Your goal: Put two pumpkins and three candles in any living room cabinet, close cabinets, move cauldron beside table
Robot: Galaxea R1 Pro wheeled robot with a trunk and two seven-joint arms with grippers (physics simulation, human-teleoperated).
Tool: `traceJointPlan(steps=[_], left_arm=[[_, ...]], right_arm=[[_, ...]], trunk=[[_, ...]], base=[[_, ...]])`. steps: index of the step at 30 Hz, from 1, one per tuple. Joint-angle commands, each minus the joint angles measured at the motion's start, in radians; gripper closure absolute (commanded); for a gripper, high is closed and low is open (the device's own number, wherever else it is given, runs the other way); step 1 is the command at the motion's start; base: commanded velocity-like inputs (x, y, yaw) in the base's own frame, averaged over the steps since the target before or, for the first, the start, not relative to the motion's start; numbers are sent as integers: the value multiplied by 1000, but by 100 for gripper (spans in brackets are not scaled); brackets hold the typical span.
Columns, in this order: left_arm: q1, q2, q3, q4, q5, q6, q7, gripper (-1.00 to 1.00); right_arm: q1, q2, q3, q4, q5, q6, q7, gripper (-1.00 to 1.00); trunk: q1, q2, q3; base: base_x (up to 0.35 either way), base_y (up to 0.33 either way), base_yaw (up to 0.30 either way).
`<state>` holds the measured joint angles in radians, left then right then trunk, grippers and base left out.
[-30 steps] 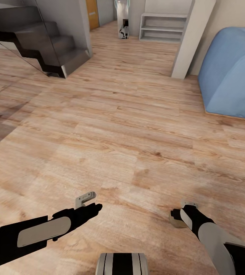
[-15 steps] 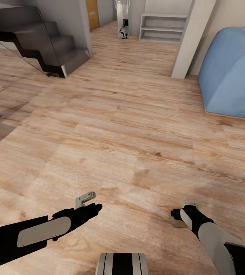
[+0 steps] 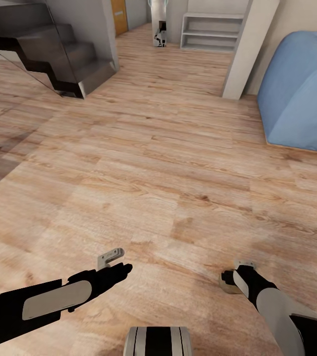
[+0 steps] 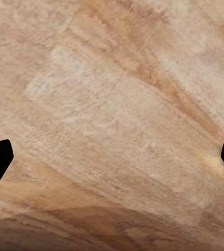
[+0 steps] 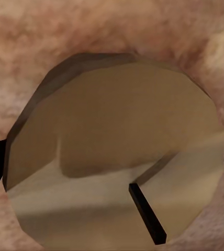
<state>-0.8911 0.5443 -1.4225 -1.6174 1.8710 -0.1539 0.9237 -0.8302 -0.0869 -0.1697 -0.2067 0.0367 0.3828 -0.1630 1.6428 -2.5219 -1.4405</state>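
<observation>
At lower right, the right tool (image 3: 229, 281) grips a stubby beige-tan candle (image 5: 117, 167), best carried level to the cabinet; the left tool (image 3: 114, 260) hangs wide, empty.

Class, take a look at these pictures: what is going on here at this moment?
A two-armed robot is out on a wooden floor, carrying a beige candle in its right gripper; the jaws sit on either side of it. The left gripper hangs open over bare floor with nothing in it. A blue sofa stands to the right and a dark staircase to the left. The robot seems to be on its way somewhere.
</observation>
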Motion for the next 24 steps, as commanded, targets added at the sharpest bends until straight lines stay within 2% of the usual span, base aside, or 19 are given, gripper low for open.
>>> traceJointPlan(steps=[1, 6, 8, 24], left_arm=[[-2, 0, -3, -1, 8, -10, 0, -100], [-2, 0, -3, -1, 8, -10, 0, -100], [-2, 0, -3, -1, 8, -10, 0, -100], [-2, 0, -3, -1, 8, -10, 0, -100]], right_arm=[[0, 1, -11, -1, -20, 2, 2, -100], [0, 1, -11, 0, -20, 2, 2, -100], [0, 1, -11, 0, -20, 2, 2, -100], [0, 2, -11, 0, -20, 2, 2, -100]], trunk=[[0, 0, -1], [0, 0, -1], [1, -1, -8], [1, -1, -8]], base=[[0, 0, 0], [0, 0, 0], [0, 0, 0], [0, 0, 0]])
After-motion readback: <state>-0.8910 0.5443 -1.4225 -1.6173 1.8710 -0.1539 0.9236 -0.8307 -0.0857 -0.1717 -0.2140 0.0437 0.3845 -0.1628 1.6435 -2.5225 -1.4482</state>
